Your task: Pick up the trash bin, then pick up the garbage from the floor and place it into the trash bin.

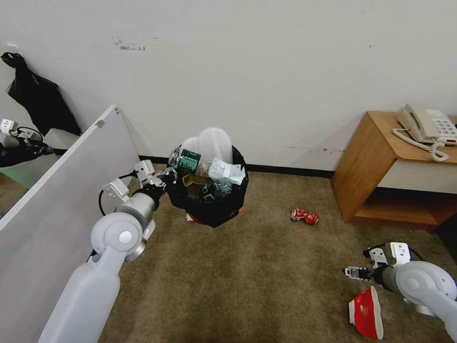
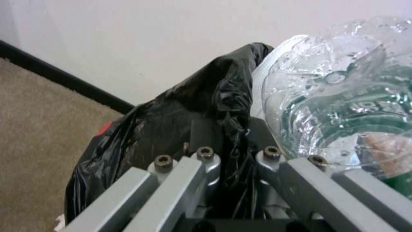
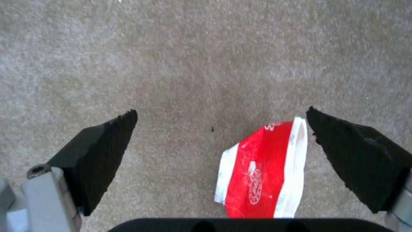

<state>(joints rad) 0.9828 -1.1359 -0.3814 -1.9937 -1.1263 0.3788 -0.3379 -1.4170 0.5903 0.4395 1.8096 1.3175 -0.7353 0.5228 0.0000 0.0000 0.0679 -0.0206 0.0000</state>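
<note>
Nearest the head camera, the left arm reached forward to the trash bin, and the left tool was clamped on the bin's black bag at the rim, holding the bin up off the floor close to the wall. Heaped above the rim were a clear bottle with a green label, a white paper wad and flat white slippers, so the load looked top-heavy; any tilt or jolt of the arm could have spilled the bottle or slippers back out. Since the hold seemed to pinch mostly thin plastic, the bag could also have slipped or torn and dropped the bin. Low on the right side, the right tool hung just above the carpet with its black fingers spread wide and nothing between them. A red-white carton lay flat on the floor, off toward one finger rather than centred, so closing from there might have pushed it aside or missed it. Farther off, a crushed red can lay on the floor near a wooden side counter carrying a telephone.
</note>
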